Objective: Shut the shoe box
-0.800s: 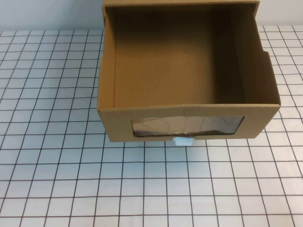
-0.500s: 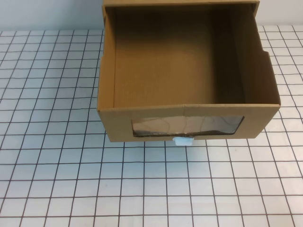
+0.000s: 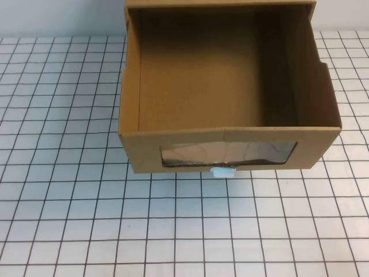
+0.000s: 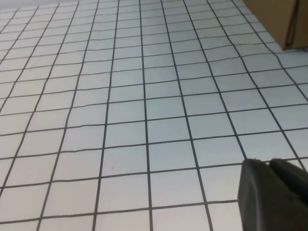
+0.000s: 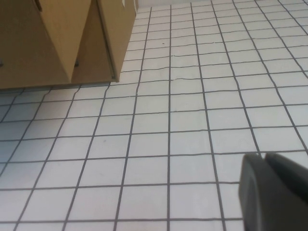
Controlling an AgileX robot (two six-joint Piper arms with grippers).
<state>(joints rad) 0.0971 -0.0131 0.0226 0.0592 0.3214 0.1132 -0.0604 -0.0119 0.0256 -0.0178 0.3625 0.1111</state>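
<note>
Unchanged since earlier: shoe box [image 3: 229, 92] drawer pulled out, empty; left gripper [image 4: 276, 195], right gripper [image 5: 274, 190] low over table [image 3: 63, 202], both closed.

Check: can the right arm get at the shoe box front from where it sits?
Probably yes. The right gripper hangs low over bare grid table, with the shoe box a few tiles off and nothing between. The left gripper is also clear of it.

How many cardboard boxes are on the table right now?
1. The shoe box sits at the table's far middle, its drawer pulled open toward the robot. The left gripper and right gripper hover over bare grid tablecloth, touching nothing. Others may lie out of view.
</note>
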